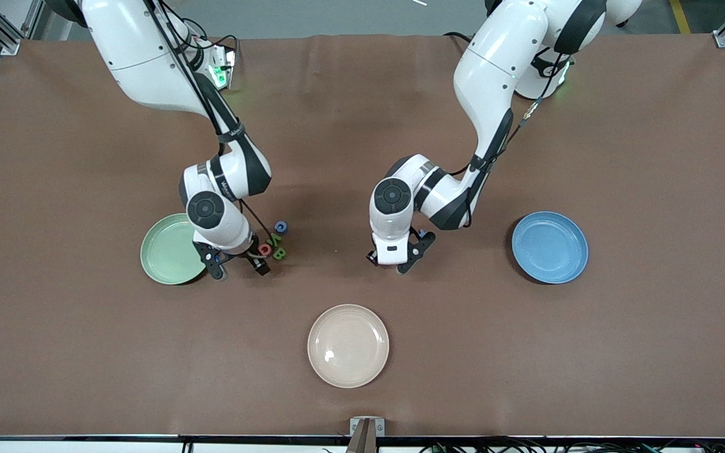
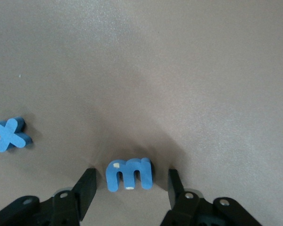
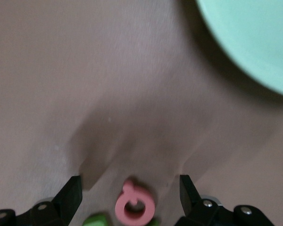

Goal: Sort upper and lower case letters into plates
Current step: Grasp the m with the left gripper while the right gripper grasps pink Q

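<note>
Front view: right gripper [image 1: 241,269] low over the desk [image 1: 589,352] just beside the mint plate [image 1: 164,255], at a cluster of letters. Red Q [image 1: 265,250], green B [image 1: 279,253], another green letter [image 1: 275,239] and blue G [image 1: 281,227] show there; the wrist covers part of the group. Left gripper [image 1: 394,264] low over mid-desk, well apart from the blue plate [image 1: 550,247]; whatever sits under it is hidden by the hand. Cream plate [image 1: 348,345] nearest the camera, both task plates hold nothing.

Left wrist view: fingers [image 2: 87,186] apart, straddling blue m [image 2: 129,174], gap on both sides, no contact. Blue x [image 2: 10,133] lies on the desk nearby.

Right wrist view: fingers [image 3: 74,192] wide apart, the Q between them, untouched. Green scraps at the frame edge, cut off, can't tell which letters. Only the plate's rim arc in shot.
</note>
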